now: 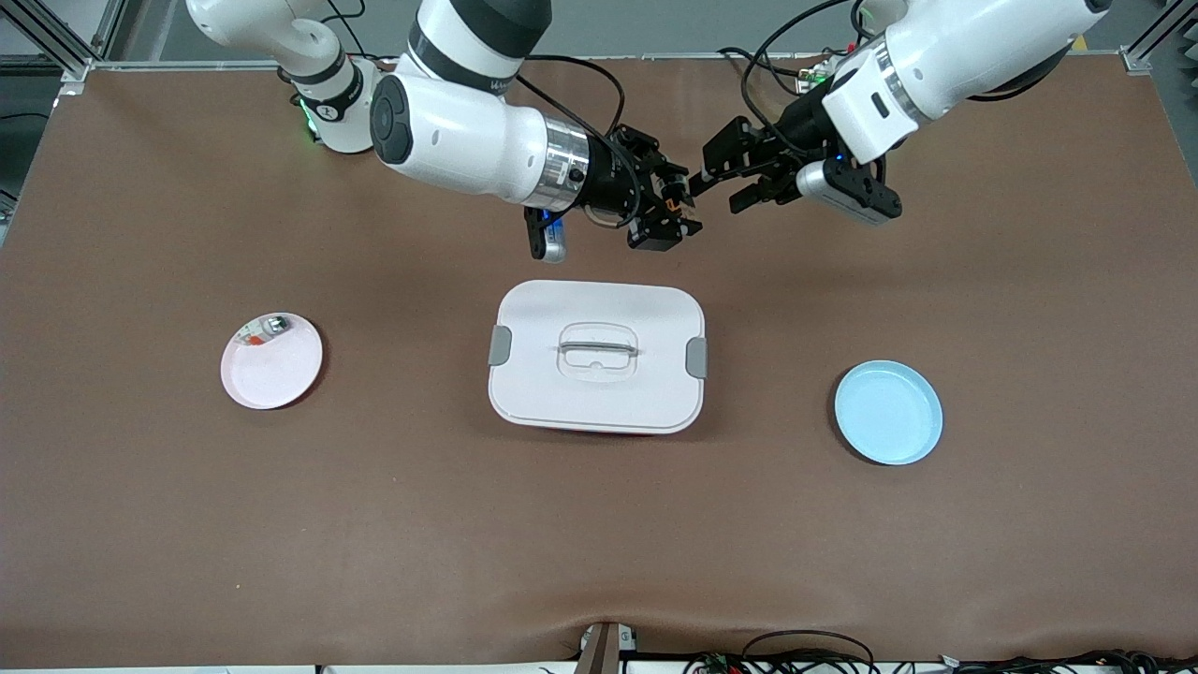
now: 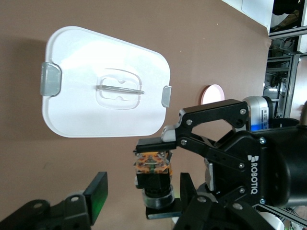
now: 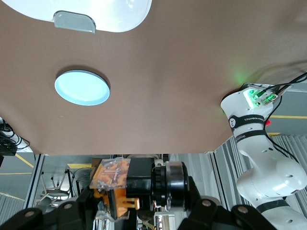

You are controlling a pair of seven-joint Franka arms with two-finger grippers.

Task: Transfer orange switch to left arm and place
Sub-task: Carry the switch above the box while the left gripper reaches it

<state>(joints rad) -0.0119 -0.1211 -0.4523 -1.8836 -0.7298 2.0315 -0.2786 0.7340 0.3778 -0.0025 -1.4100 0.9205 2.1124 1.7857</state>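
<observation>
A brown-covered table (image 1: pixel 187 515) fills the scene, and at its middle sits the big white rounded-rectangular lidded box (image 1: pixel 597 356) with grey side latches, our landmark. Up in the air, over the strip of table between the box and the robots' bases, the two arms meet! The right hand (image 1: pixel 676 208) is clenched on the tiny black blocky switch with orange markings (image 2: pixel 153 163), held out sideways. The left hand (image 1: pixel 716 183) is right at it, fingers (image 2: pixel 96 196) either side of the switch and part-way in; whether they grip yet I cannot tell. So the handover is in progress: pickup looks done, the carry clear of the box looks done, the pass is not settled.

Toward the right arm's end from the box lies a round pink plate (image 1: pixel 276 370), a small silver-and-green part with a red bit (image 1: pixel 262 329) resting on its rim. Toward the left arm's end lies a round pale-blue plate (image 1: pixel 889 417), bare, likely the goal. Left to do, I'd judge: finish the pass, release by the right hand, travel to blue plate.
</observation>
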